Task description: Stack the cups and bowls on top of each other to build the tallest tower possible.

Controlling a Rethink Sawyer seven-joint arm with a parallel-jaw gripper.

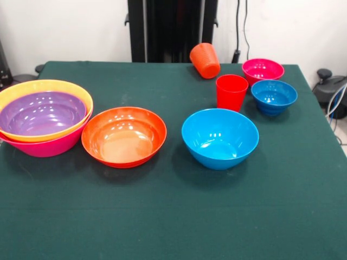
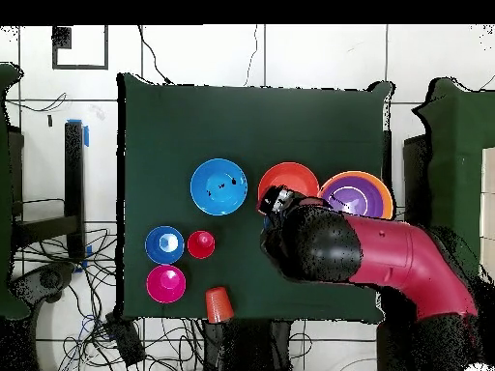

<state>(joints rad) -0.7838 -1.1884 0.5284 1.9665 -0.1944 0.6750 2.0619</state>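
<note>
The purple bowl [image 1: 42, 112] sits in the yellow-orange bowl [image 1: 46, 86], which sits in the big pink bowl [image 1: 49, 146] at the left; this pile also shows in the overhead view [image 2: 360, 193]. A red-orange bowl [image 1: 123, 135] [image 2: 288, 180] stands beside it. The medium blue bowl [image 1: 219, 138] [image 2: 218, 185] stands alone. The red cup [image 1: 231, 92] [image 2: 201, 243] is upright. The orange cup [image 1: 205, 59] [image 2: 218, 303] lies on its side at the far edge. The small magenta bowl [image 1: 262, 70] and small blue bowl [image 1: 274, 96] stand at the right. My gripper [image 2: 277, 201] shows only from overhead, above the red-orange bowl's near rim.
The green table [image 1: 173, 216] has wide room in its front half. My red arm [image 2: 387, 256] reaches over the table from the base side in the overhead view. The black pedestal [image 1: 171, 30] stands behind the far edge. Cables lie around the table.
</note>
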